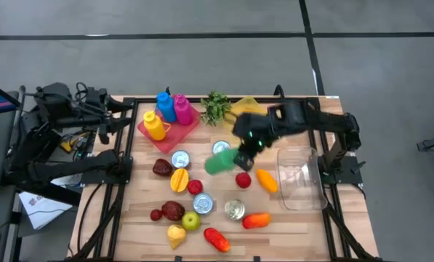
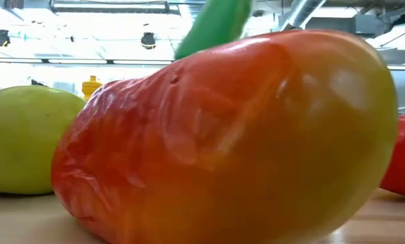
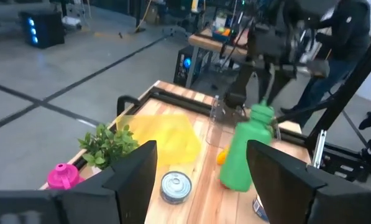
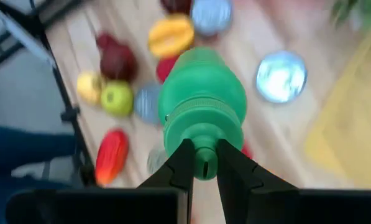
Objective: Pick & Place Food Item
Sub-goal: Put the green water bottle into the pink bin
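Pincer of right arm (image 4: 202,163) is narrow, fingers pinched on the small cap/neck of a green bottle (image 4: 202,102). In right wrist view the two dark fingertips sit either side of the cap, touching it, w/ the bottle body hanging away from the camera toward the table. Left wrist view shows same bottle (image 3: 245,149) dangling upright under the right pincer (image 3: 264,104), its base off the wood or just at it; can't tell which.

Bottle in high view (image 1: 222,161) sits near table centre, between a tin can (image 1: 180,159) and a red round fruit (image 1: 243,179), just beside the right pincer (image 1: 249,149). An orange fruit (image 1: 267,180) lies a bit further toward the clear tub (image 1: 301,177) at the right side of the table (image 1: 140,218). Bottle is not in the tub.

Right arm reaches from the table's right edge in toward the middle, wrist bent down over the bottle.

Left pincer (image 3: 201,171) stands wide, holding nothing; its arm is folded back at the table's left edge (image 1: 93,109).

Other bits: red tray (image 1: 174,125) w/ yellow, blue, pink bottles, a green plant (image 1: 215,108), yellow plate (image 3: 161,132). Low view is mostly filled by a red-orange pepper (image 2: 229,135), green apple (image 2: 26,139) beside it.
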You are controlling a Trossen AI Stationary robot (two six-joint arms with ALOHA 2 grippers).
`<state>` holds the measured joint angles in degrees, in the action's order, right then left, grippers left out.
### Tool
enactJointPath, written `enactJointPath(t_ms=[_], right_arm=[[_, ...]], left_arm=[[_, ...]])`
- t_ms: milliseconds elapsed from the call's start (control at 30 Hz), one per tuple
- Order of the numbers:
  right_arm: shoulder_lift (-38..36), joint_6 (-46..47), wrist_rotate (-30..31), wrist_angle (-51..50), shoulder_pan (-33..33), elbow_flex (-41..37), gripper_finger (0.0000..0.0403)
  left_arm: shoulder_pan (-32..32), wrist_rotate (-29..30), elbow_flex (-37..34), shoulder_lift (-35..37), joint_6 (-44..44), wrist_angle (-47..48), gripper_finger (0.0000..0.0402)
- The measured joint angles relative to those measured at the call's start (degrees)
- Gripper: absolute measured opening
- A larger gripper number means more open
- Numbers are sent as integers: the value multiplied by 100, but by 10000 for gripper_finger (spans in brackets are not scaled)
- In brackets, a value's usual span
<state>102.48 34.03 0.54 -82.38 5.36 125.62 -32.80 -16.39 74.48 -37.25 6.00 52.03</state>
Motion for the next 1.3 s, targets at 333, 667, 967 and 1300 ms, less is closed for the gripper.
enactJointPath(t_ms=[333, 667, 967, 1300], right_arm=[[0, -1004, 187, 833, -655, 0, 40], [0, -1219, 437, 895, -663, 0, 40], [0, -1368, 448, 1009, -661, 0, 41], [0, -1654, 400, 1118, -637, -68, 41]], left_arm=[[73, -1371, -1, -1650, -775, -774, 258], [879, -2004, -2, -3063, -1739, -2421, 258], [1506, -1727, -2, -3883, -2064, -3151, 258], [1803, -1301, -2, -4240, -2046, -3514, 258]])
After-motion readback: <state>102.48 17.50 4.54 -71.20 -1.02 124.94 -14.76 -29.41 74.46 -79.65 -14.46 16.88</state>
